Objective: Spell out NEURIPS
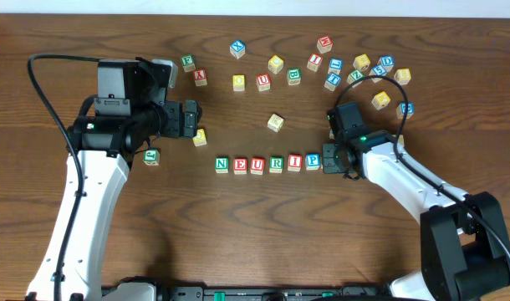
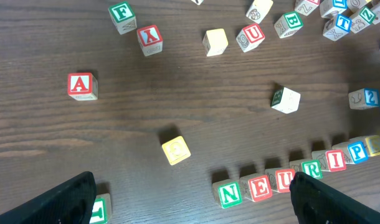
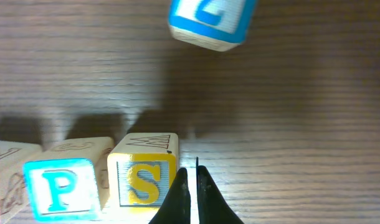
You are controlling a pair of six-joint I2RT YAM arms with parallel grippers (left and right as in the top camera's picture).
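Note:
A row of cubes lies at mid-table: green N [image 1: 221, 164], red E [image 1: 239, 165], red U [image 1: 257, 165], green R [image 1: 276, 163], red I [image 1: 294, 161], blue P [image 1: 313, 160]. The yellow-faced S [image 3: 143, 177] stands right of the P [image 3: 60, 186], mostly hidden under the arm in the overhead view. My right gripper [image 3: 191, 173] is shut and empty, its tips against the S's right side. My left gripper [image 1: 193, 119] hangs wide open and empty over the table's left part, back from the row's N [image 2: 229, 194].
Several loose cubes are scattered along the far side [image 1: 364, 71]. A yellow cube [image 1: 275, 122] lies behind the row. Another yellow cube [image 1: 200, 136] and a green one [image 1: 151, 155] sit by the left gripper. A blue cube [image 3: 209, 18] lies beyond the S.

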